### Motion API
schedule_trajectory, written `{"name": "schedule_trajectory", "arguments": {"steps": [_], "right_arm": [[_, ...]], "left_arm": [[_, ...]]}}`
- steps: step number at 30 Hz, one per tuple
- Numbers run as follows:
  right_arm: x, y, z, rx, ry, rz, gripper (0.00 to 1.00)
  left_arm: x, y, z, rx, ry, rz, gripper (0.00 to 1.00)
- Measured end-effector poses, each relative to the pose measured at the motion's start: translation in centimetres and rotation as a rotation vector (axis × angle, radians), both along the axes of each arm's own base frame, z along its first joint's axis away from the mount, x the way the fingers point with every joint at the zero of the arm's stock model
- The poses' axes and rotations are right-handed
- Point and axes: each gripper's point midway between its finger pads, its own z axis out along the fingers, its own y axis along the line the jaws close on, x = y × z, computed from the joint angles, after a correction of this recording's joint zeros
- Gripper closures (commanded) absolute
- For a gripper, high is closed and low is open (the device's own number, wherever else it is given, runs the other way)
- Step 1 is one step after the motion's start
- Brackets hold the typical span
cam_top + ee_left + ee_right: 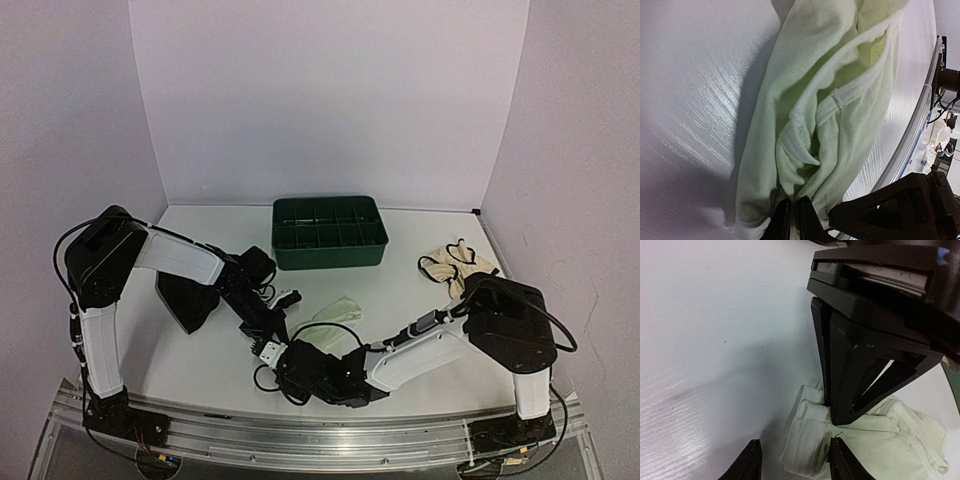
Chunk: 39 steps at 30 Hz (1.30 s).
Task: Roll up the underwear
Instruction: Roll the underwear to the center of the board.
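Two grippers meet at lower ctr of the top view. The left gripper is clamped on the near end of the mint underwear. The right gripper is approx half open, fingers either side of that same end, nothing gripped yet. The cloth's long axis runs from the pinch toward upper right, away from both arms, so the roll prob. goes that way. Farther back: black pair at left, cream pair at right, tray behind.
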Motion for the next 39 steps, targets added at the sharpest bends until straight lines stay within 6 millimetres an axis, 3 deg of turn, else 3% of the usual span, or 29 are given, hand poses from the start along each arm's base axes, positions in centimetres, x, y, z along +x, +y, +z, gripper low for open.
{"name": "schedule_trajectory", "arguments": {"steps": [5,10,14,16,21,25,29,34,36,39], "right_arm": [[0.7,-0.3,-0.3,0.015,0.023,-0.04,0.73],[1.1,-0.7,-0.6,0.046,0.069,-0.092,0.99],[1.3,-0.8,-0.8,0.103,0.145,-0.129,1.0],[1.4,-0.9,-0.7,0.153,0.217,-0.144,1.0],[1.4,-1.7,-0.6,0.267,0.419,-0.155,1.0],[0.9,-2.6,-0.6,0.374,0.597,-0.142,1.0],[0.2,-3.0,-0.4,0.454,0.764,-0.112,1.0],[-1.7,-3.3,-0.4,0.517,0.959,-0.072,1.0],[-2.3,-3.5,-0.5,0.543,1.018,-0.065,1.0],[-2.7,-3.9,-0.5,0.586,1.087,-0.069,1.0]], "left_arm": [[0.0,0.0,0.0,0.0,0.001,0.001,0.92],[0.1,0.1,0.0,-0.002,0.004,0.005,0.87],[-0.1,-0.1,0.5,-0.036,0.027,-0.008,0.6],[-0.4,-0.4,1.1,-0.065,0.046,-0.022,0.52],[-0.3,-0.6,2.4,-0.127,0.036,-0.08,0.46],[-0.4,0.2,3.9,-0.181,-0.015,-0.156,0.46],[-0.4,1.5,6.9,-0.274,-0.182,-0.291,0.41],[-2.3,2.5,10.7,-0.432,-0.586,-0.588,0.29],[-3.6,2.6,10.7,-0.465,-0.753,-0.726,0.27],[-5.9,2.3,9.2,-0.496,-0.944,-0.944,0.25]]}}
